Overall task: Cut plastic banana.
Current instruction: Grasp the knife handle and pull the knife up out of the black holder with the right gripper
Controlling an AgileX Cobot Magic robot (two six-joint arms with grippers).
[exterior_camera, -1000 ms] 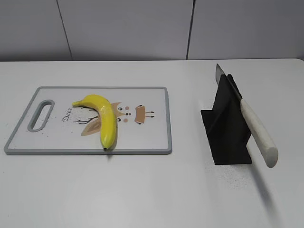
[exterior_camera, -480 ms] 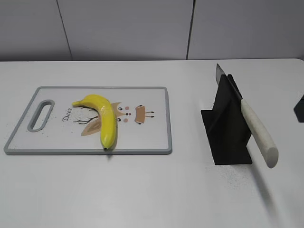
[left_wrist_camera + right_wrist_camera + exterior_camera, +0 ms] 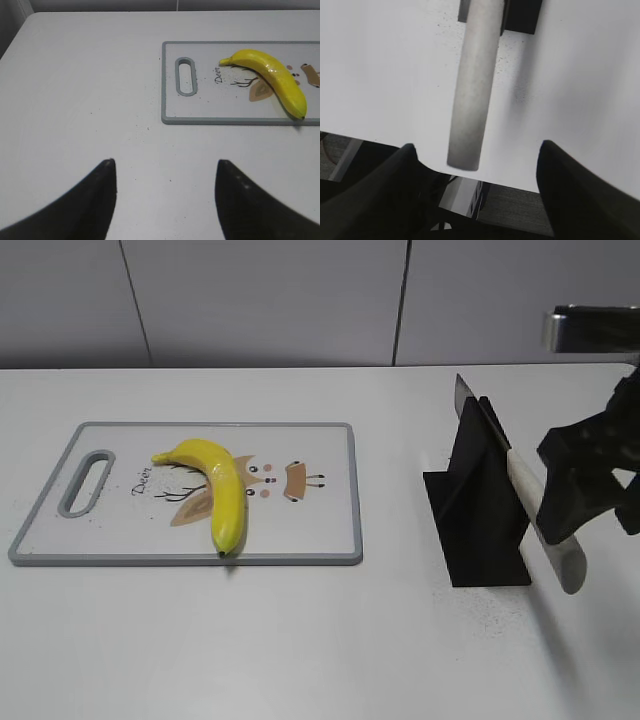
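Lighting was bright, even, diffuse from above; shadows soft. Small glare streak on plastic banana [image 3: 221,485]. Exterior view sharp except motion-blurred right gripper [image 3: 588,490]. Right wrist view soft, knife handle [image 3: 471,85] blurred, fingers [image 3: 570,195] dark, defocused.

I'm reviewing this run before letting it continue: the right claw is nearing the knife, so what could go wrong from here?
1. The knife only leans in its black stand, handle jutting out unsupported; a nudge from the open right claw might tip it out or shift the stand.
2. The smooth, rounded handle could slip or twist in the grip.
3. The plastic banana lies loose on the cutting board, tip at the edge; with the left claw away from it, it may roll.
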